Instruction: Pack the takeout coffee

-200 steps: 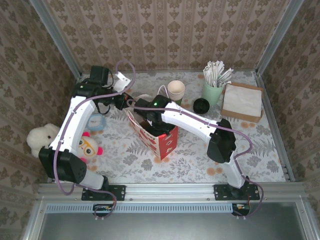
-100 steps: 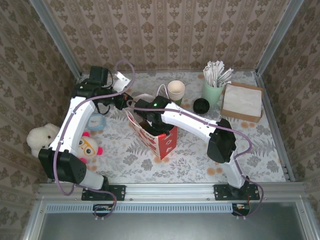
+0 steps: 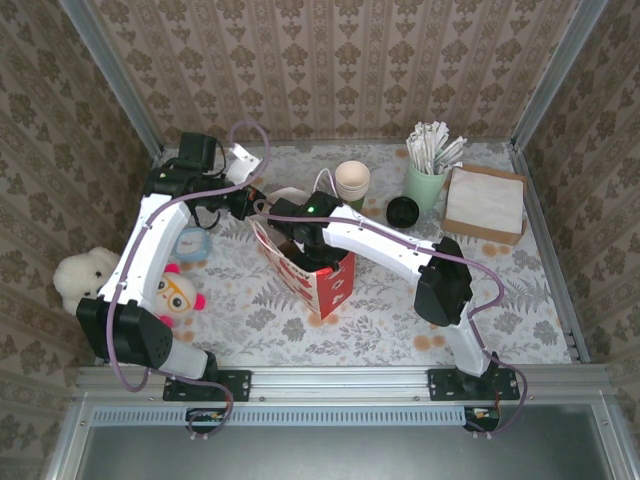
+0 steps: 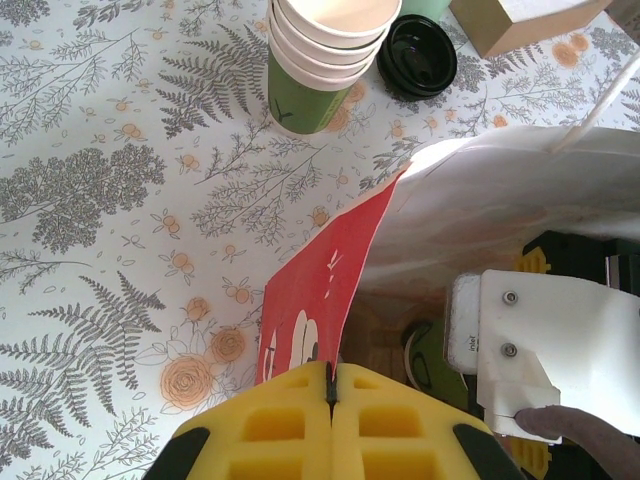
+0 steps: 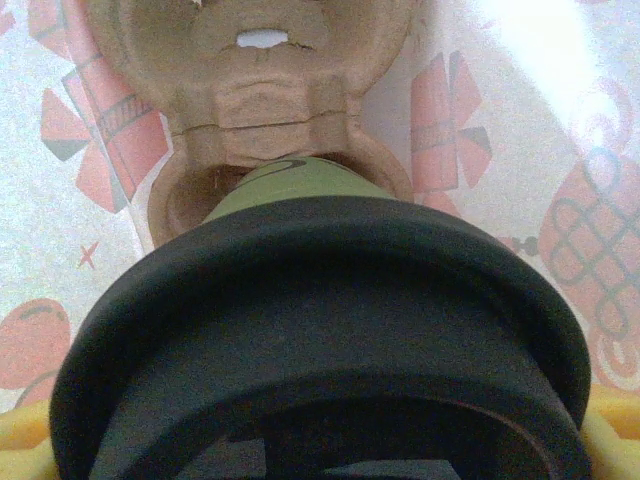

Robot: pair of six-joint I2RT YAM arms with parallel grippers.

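Observation:
The red paper bag [image 3: 318,275] stands open in the middle of the table. My left gripper [image 4: 330,375] is shut on the bag's red upper edge [image 4: 345,260] and holds that side out. My right gripper [image 3: 303,243] reaches down inside the bag, shut on the takeout coffee [image 5: 320,330]. The black lid fills most of the right wrist view. Its green body [image 5: 300,180] sits in a socket of a brown pulp cup carrier [image 5: 250,60] on the bag's floor. Yellow fingertips [image 5: 20,440] show at both sides of the lid. A sliver of the green cup [image 4: 425,362] shows inside the bag.
A stack of unlidded cream-rimmed cups [image 3: 352,182], a loose black lid [image 3: 403,211], a mint cup of wrapped sticks [image 3: 425,180] and a box of napkins [image 3: 485,203] stand at the back right. Plush toys [image 3: 85,275] lie at the left edge.

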